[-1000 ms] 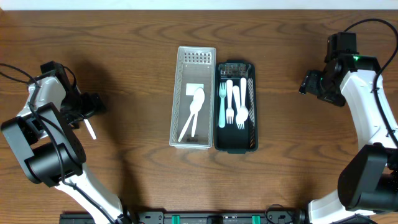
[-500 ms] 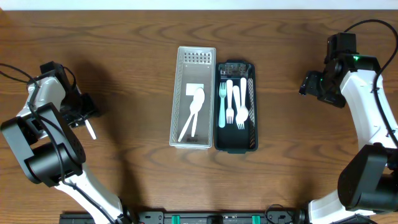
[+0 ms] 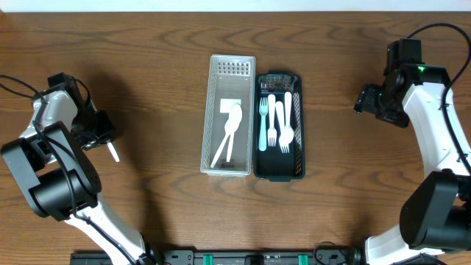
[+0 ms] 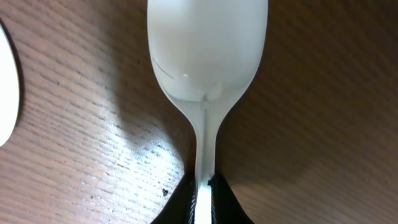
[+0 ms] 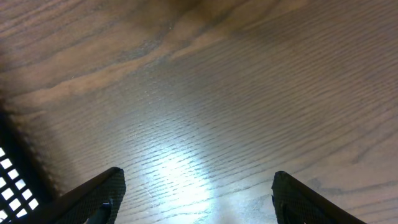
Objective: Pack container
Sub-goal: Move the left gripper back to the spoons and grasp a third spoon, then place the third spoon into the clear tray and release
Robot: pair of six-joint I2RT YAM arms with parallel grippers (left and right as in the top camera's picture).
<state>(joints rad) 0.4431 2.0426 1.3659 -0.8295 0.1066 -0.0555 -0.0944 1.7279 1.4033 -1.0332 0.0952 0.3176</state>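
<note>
The brown wooden table (image 3: 147,59) carries two long baskets side by side at its middle: a clear one (image 3: 206,132) with two white spoons (image 3: 229,132) lying in it, and a dark one (image 3: 300,132) touching it on the right, full of forks (image 3: 276,121). The right end effector (image 5: 199,199) hangs over bare wood near the right edge, its fingers spread wide and empty. The left end effector (image 4: 202,193) sits far out at the left edge, clamped on the thin handle of another white spoon (image 4: 207,56), well apart from both baskets; whether the bowl touches the wood I cannot tell. The grip is narrow and near the bowl, so the spoon may swivel or slip during the long carry, catch on the clear basket's rim, or land among the forks.
</note>
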